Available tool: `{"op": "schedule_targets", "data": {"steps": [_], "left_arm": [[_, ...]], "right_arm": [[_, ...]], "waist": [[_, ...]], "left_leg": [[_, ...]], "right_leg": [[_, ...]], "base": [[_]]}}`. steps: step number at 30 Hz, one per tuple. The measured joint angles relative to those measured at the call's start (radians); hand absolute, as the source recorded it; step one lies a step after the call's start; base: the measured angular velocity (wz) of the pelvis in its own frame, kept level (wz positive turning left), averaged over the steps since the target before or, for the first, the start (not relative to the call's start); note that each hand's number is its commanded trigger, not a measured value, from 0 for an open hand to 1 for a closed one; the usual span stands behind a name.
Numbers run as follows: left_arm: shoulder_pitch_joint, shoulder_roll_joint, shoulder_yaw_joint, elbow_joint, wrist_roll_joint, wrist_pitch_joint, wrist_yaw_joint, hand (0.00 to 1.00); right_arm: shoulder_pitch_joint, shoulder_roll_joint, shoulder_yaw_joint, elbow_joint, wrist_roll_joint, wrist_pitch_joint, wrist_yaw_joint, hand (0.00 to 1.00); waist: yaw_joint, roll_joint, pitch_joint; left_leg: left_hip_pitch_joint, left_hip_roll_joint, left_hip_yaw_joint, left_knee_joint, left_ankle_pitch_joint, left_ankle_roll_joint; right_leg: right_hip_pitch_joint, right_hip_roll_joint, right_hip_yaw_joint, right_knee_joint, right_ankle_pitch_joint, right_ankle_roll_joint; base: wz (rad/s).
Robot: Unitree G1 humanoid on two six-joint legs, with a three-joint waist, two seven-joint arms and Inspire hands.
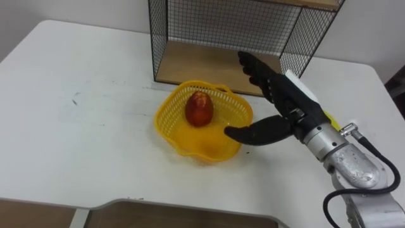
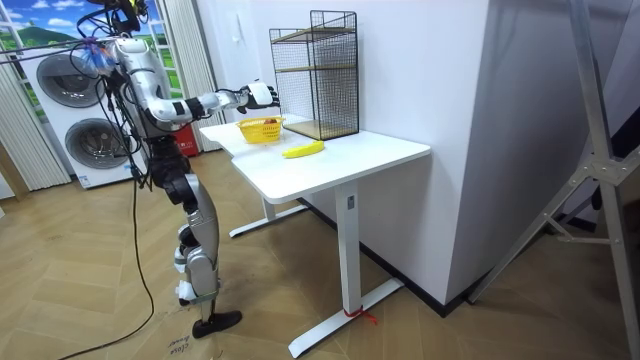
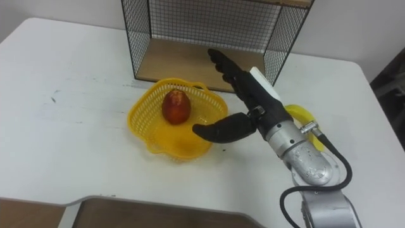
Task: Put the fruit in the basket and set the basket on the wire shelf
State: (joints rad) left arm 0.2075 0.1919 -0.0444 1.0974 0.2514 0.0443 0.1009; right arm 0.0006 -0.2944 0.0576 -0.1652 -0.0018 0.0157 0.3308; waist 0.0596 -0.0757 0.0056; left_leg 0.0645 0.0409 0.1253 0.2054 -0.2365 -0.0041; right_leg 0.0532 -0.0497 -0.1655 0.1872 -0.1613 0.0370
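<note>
The fingers [image 3: 231,73] of the right hand [image 3: 258,101] are straight and spread, gripping nothing. They point toward the open front of the shelf [image 3: 190,25], over the front edge of its wooden board [image 3: 177,63]. The thumb [image 3: 218,130] juts sideways to the robot's left, and its tip lies over the right rim of the basket [image 3: 147,136] (whether it touches the plastic I cannot tell). The basket is yellow with a wavy rim and sits on the white surface [image 3: 63,76] just in front of the shelf. One red fruit [image 3: 176,106] lies in it, near the far side. A banana [image 3: 302,116] lies on the surface behind the wrist, outside the basket and mostly hidden by the arm. The room view shows it whole, on the side of the basket toward that view's right. A few small dark marks [image 3: 54,98] show on the surface to the robot's left. The shelf is a black wire cage with a second wooden board higher up. In the room view the robot stands upright at the surface's long front side with its right arm stretched over the basket, and two washing machines [image 2: 75,90] stand behind it.
</note>
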Motion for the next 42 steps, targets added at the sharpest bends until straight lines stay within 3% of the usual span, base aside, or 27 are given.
{"op": "schedule_targets", "data": {"steps": [2,4,15,18,22,26,32,39,42], "left_arm": [[-0.004,0.001,0.000,0.000,0.000,0.000,0.000,0.00],[-0.007,0.002,0.000,0.000,0.001,0.000,-0.002,0.00],[-0.011,-0.001,0.003,-0.003,0.004,-0.001,-0.003,0.00],[-0.005,-0.007,0.023,-0.021,0.002,-0.003,-0.003,0.00],[0.014,-0.009,0.059,-0.023,0.003,-0.010,-0.003,0.00],[0.035,-0.014,0.068,-0.017,0.003,-0.012,0.004,0.00],[0.056,-0.016,0.083,-0.017,0.004,-0.005,0.004,0.00],[0.056,-0.019,0.088,-0.015,0.006,-0.007,0.003,0.00],[0.059,-0.023,0.105,-0.015,0.015,-0.004,-0.003,0.00]], "right_arm": [[0.000,0.000,0.000,0.000,0.000,0.000,0.000,0.00],[0.000,0.000,0.000,0.000,0.000,0.000,0.000,0.00],[0.000,0.005,-0.019,-0.022,0.001,-0.001,-0.044,0.00],[0.000,0.013,-0.054,-0.049,-0.001,-0.003,-0.094,0.00],[0.000,0.012,-0.125,-0.064,0.000,-0.009,-0.174,0.00],[-0.001,0.012,-0.201,-0.060,0.012,-0.015,-0.293,0.00],[-0.001,0.008,-0.283,-0.040,0.033,-0.015,-0.472,0.00],[-0.024,0.001,-0.324,0.044,-0.012,-0.038,-0.585,0.00],[-0.044,-0.026,-0.327,0.112,-0.008,-0.043,-0.615,0.00]], "waist": [[0.000,-0.002,0.0079],[0.000,-0.004,0.0090],[-0.002,-0.004,0.0019],[-0.003,0.004,-0.0086],[-0.015,0.004,-0.0093],[-0.047,-0.004,-0.0034],[-0.058,-0.007,0.0003],[-0.063,-0.008,0.0058],[-0.064,-0.010,0.0062]], "left_leg": [[0.000,0.000,0.000,-0.001,0.000,0.000],[-0.001,0.000,0.000,-0.001,0.000,0.000],[-0.002,0.000,0.002,-0.001,0.000,0.000],[0.002,0.000,0.002,-0.001,0.000,0.000],[0.018,0.000,0.001,-0.002,0.000,0.000],[0.018,0.000,0.001,-0.007,0.000,0.000],[0.018,0.000,0.007,-0.008,0.000,0.000],[0.024,0.000,0.009,-0.009,0.000,0.000],[0.023,0.000,0.009,-0.010,0.000,0.000]], "right_leg": [[-0.001,0.000,0.000,0.000,0.000,0.000],[-0.002,0.000,-0.001,0.000,0.000,0.000],[-0.003,0.000,-0.001,-0.001,0.000,0.000],[0.000,0.000,0.000,0.001,0.000,0.000],[0.017,0.000,-0.001,0.000,0.000,0.000],[0.017,0.000,0.001,0.001,0.000,0.000],[0.014,0.001,0.007,0.001,0.000,0.000],[0.014,0.001,0.008,0.000,0.000,0.000],[0.013,0.001,0.008,0.000,0.000,0.000]], "base": [[0.00],[0.00],[0.00],[0.00],[0.01],[0.00],[-0.02],[-0.01],[0.00]]}}
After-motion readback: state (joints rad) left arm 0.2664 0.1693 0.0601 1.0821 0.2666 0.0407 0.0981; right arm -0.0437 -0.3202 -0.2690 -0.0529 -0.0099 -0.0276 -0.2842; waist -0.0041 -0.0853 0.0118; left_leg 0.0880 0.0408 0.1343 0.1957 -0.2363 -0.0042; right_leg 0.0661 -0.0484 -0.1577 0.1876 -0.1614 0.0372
